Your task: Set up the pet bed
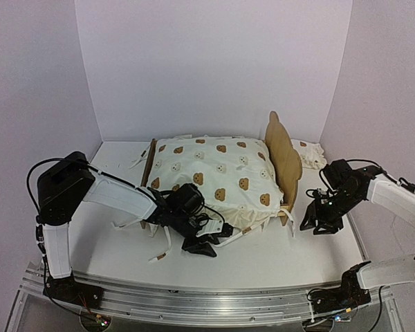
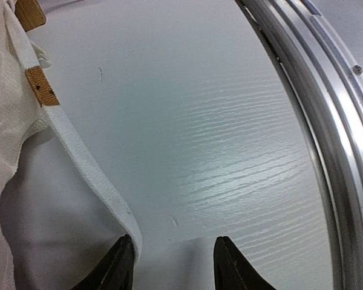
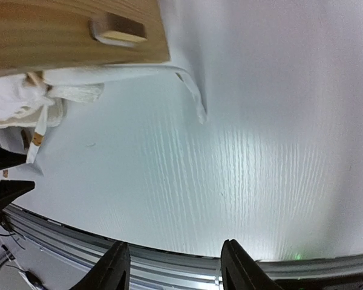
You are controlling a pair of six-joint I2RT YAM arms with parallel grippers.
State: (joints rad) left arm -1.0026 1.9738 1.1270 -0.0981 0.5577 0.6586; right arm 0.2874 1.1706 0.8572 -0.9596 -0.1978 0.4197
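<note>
Plywood pet bed [image 1: 282,155] carried the bear-print cushion [image 1: 211,169]; left claw [image 2: 174,266] and right claw [image 3: 175,269] stood parted, gripping nothing.

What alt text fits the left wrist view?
A white tie string with a brown tag runs diagonally from the cream cushion at left down to the tip of one of two dark fingers, which stand apart with nothing between them. White table fills the rest, a metal rail at right.
</note>
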